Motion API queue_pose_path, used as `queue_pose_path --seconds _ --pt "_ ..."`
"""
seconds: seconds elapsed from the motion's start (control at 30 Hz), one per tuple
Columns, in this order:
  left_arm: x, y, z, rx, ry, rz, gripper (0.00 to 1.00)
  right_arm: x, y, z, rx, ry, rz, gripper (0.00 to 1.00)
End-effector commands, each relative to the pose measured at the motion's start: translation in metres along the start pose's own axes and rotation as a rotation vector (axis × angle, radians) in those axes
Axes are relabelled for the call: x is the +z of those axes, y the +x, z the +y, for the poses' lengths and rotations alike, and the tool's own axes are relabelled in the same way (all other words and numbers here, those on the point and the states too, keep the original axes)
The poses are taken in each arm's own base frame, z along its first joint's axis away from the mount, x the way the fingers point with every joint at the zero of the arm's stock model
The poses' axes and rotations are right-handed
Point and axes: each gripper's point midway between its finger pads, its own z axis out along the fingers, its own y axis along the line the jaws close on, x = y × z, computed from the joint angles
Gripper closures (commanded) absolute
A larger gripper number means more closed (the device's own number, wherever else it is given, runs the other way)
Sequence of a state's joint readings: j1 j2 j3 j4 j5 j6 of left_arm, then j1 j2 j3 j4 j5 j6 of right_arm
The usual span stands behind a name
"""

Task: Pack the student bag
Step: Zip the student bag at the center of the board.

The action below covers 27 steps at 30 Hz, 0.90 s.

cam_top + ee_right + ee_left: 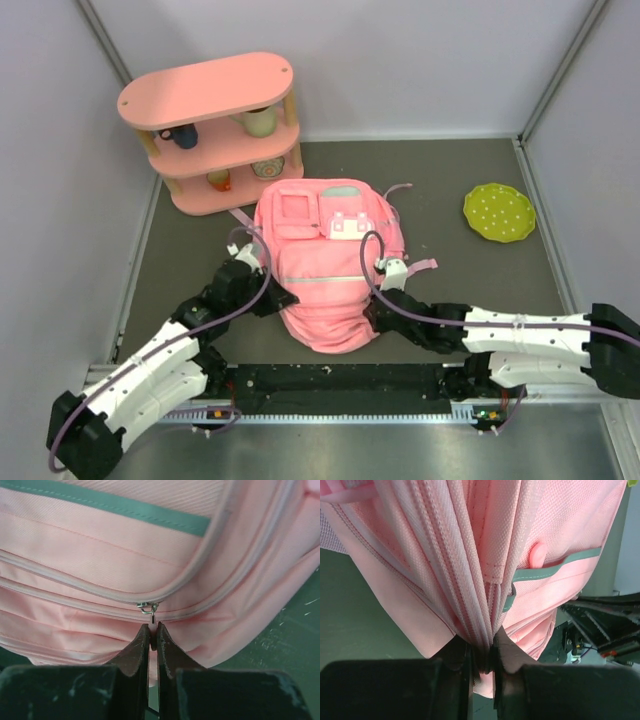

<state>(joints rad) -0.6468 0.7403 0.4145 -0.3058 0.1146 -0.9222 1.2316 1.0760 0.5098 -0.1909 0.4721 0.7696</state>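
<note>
Left fingers (506, 652) are clamped on a bunched fold of the student bag (325, 270) at its left side, likely to anchor the soft cloth. Right fingers (141, 645) are pressed together on what looks like the zipper pull (148, 608) on the bag's right side. With the other side pinned, a tug here should run the zip rather than drag the whole bag. The bag lies pockets up at the middle of the bench (450, 170), towards its near edge, between both arms. A pink shelf (205, 95) stands at the far left corner, and a green plate (499, 212) lies near the right edge, well apart from the bag
</note>
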Motion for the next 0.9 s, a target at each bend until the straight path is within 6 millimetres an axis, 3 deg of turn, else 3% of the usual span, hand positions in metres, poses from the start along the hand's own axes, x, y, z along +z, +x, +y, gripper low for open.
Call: queue_pose_path --seconds 0.0,0.13,0.33,0.67,0.87 --pt "-0.019 -0.042 0.024 0.123 -0.033 -0.116 1.0 -0.004 -0.022 -0.036 0.021 0.075 -0.062 1.0" --pt "-0.015 -0.026 0.028 0.153 0.001 0.005 1.0 -0.002 -0.049 -0.053 -0.016 0.095 -0.121 1.0" --pt "-0.013 -0.023 0.024 0.205 0.021 0.059 1.0 0.012 -0.086 -0.065 -0.078 0.126 -0.192 1.0" --pt "-0.01 -0.011 0.021 0.216 0.051 0.164 1.0 0.031 -0.149 -0.058 -0.152 0.14 -0.317 1.0" --pt "-0.01 -0.012 0.014 0.226 0.087 0.154 1.0 0.033 -0.145 -0.056 -0.135 0.13 -0.279 1.0"
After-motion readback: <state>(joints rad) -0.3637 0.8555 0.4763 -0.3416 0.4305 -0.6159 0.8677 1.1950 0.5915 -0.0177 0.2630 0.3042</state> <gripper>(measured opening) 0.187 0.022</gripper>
